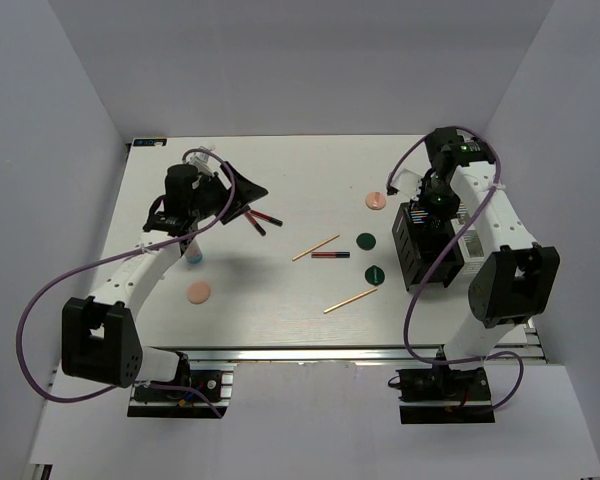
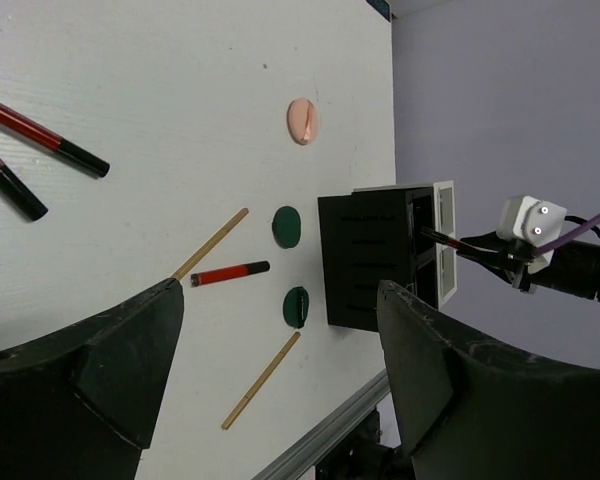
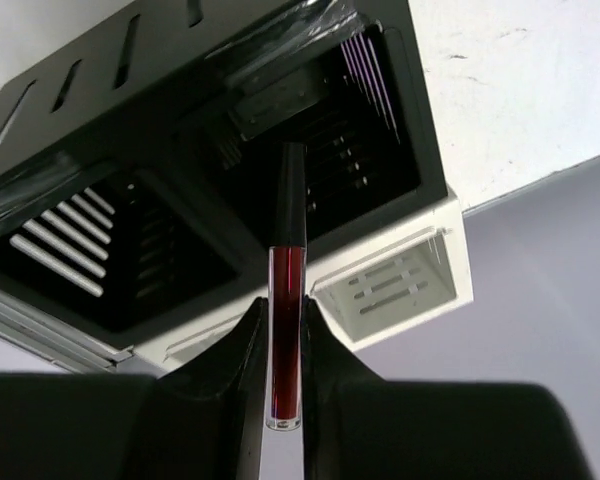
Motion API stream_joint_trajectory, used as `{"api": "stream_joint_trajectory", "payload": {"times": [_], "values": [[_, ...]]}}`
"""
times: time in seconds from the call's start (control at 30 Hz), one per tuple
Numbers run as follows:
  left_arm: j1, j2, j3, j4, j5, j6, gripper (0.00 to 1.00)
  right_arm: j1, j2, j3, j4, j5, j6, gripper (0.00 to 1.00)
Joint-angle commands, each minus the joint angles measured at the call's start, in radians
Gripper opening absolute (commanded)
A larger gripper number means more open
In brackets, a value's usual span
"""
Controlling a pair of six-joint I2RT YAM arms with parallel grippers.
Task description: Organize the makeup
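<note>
My right gripper [image 3: 285,306] is shut on a dark red tube with a black cap [image 3: 287,300]. It holds the tube cap-first over an open compartment of the black-and-white box [image 3: 420,185]; in the top view it [image 1: 435,203] hangs above the box [image 1: 412,262]. My left gripper [image 1: 242,193] is open and empty above two dark red tubes [image 1: 261,219], which also show in the left wrist view [image 2: 42,135]. On the table lie a third tube [image 1: 330,255], two tan sticks [image 1: 315,248] [image 1: 350,301], two green discs [image 1: 366,241] [image 1: 374,272], two peach discs [image 1: 376,201] [image 1: 198,292] and a small white bottle [image 1: 194,253].
The left wrist view shows the box [image 2: 375,260] from its side, with the right gripper and its tube [image 2: 450,241] at the box's top. The table's near edge is a metal rail [image 1: 340,355]. Grey walls enclose the table on three sides.
</note>
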Motion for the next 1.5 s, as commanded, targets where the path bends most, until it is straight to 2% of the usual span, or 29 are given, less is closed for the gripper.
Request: {"api": "stream_joint_trajectory", "payload": {"times": [0.0, 0.1, 0.17, 0.2, 0.23, 0.33, 0.37, 0.43, 0.47, 0.53, 0.57, 0.67, 0.73, 0.77, 0.8, 0.83, 0.93, 0.97, 1.07, 1.47], "values": [[-0.008, -0.003, 0.029, -0.051, -0.02, 0.003, 0.88, 0.0, 0.032, 0.025, 0.027, 0.077, -0.198, 0.0], [-0.02, 0.011, 0.038, -0.075, -0.04, 0.0, 0.89, 0.001, 0.044, -0.015, 0.057, 0.082, -0.202, 0.0], [-0.039, 0.026, 0.053, -0.106, -0.072, -0.006, 0.89, 0.004, 0.049, -0.041, 0.094, 0.082, -0.203, 0.12], [-0.048, 0.045, 0.062, -0.115, -0.085, -0.009, 0.89, 0.004, 0.05, -0.041, 0.102, 0.074, -0.203, 0.23], [-0.065, 0.059, 0.093, -0.152, -0.1, -0.015, 0.89, 0.006, 0.052, -0.03, 0.112, 0.068, -0.194, 0.29], [-0.099, 0.123, 0.168, -0.256, -0.177, -0.023, 0.75, 0.006, 0.052, 0.002, 0.119, 0.043, -0.168, 0.43], [-0.106, 0.141, 0.191, -0.29, -0.198, -0.023, 0.62, 0.008, 0.047, 0.025, 0.117, 0.039, -0.159, 0.44], [-0.126, 0.204, 0.263, -0.395, -0.275, -0.006, 0.47, 0.006, 0.04, 0.045, 0.12, 0.024, -0.143, 0.46], [-0.131, 0.224, 0.288, -0.431, -0.299, 0.002, 0.34, 0.006, 0.029, 0.062, 0.125, 0.017, -0.13, 0.46], [-0.142, 0.285, 0.355, -0.521, -0.373, 0.026, 0.31, 0.006, 0.009, 0.071, 0.134, -0.001, -0.117, 0.47], [-0.145, 0.304, 0.377, -0.548, -0.396, 0.037, 0.31, 0.008, 0.003, 0.071, 0.142, -0.001, -0.11, 0.47], [-0.151, 0.401, 0.461, -0.652, -0.497, 0.088, 0.4, 0.004, -0.04, 0.086, 0.239, -0.055, -0.051, 0.45], [-0.149, 0.45, 0.497, -0.709, -0.554, 0.129, 0.44, 0.004, -0.069, 0.082, 0.315, -0.136, 0.079, 0.37], [-0.149, 0.489, 0.515, -0.717, -0.568, 0.141, 0.45, 0.003, -0.103, 0.076, 0.35, -0.177, 0.132, 0.29], [-0.149, 0.508, 0.524, -0.721, -0.58, 0.161, 0.46, 0.003, -0.118, 0.051, 0.408, -0.243, 0.236, 0.1], [-0.151, 0.526, 0.535, -0.732, -0.591, 0.17, 0.48, 0.001, -0.135, 0.037, 0.434, -0.278, 0.283, 0.0], [-0.151, 0.597, 0.593, -0.75, -0.613, 0.194, 0.51, 0.001, -0.201, -0.038, 0.537, -0.395, 0.449, 0.0], [-0.149, 0.612, 0.605, -0.753, -0.616, 0.197, 0.52, 0.003, -0.224, -0.056, 0.559, -0.438, 0.481, 0.09], [-0.149, 0.674, 0.659, -0.769, -0.62, 0.204, 0.52, 0.001, -0.226, -0.075, 0.587, -0.487, 0.571, 0.21], [-0.149, 0.787, 0.713, -0.753, -0.619, 0.195, 0.53, 0.003, -0.22, -0.076, 0.608, -0.581, 0.619, 0.23]]}}
